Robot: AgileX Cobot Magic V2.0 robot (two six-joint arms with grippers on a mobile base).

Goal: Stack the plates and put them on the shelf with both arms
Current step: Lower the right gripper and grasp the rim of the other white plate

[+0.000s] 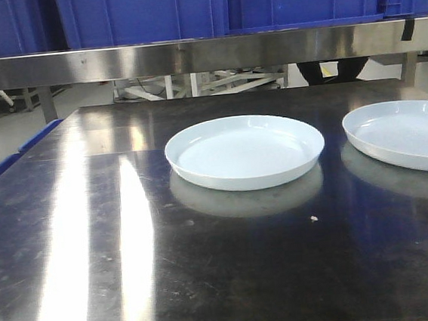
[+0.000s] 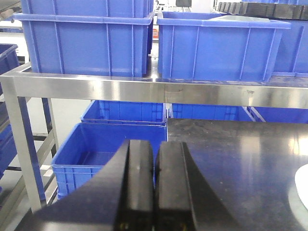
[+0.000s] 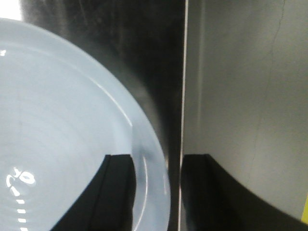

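The left end effector (image 2: 154,192) has its fingers pressed together on nothing. The right end effector (image 3: 156,161) is spread astride the rim of one plate (image 3: 57,120), contact unclear. Two plates lie apart on the tabletop (image 1: 93,240): the middle plate (image 1: 245,151) whole, the right plate (image 1: 405,134) cropped. Behind them, the shelf (image 1: 189,55) carries blue bins (image 1: 146,11), also cropped.

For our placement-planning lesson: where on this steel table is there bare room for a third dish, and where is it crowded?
Free: the left half of the tabletop, left of the centre plate, and the front strip before both plates. Crowded: the right side, with only a narrow gap between that plate and the right plate.
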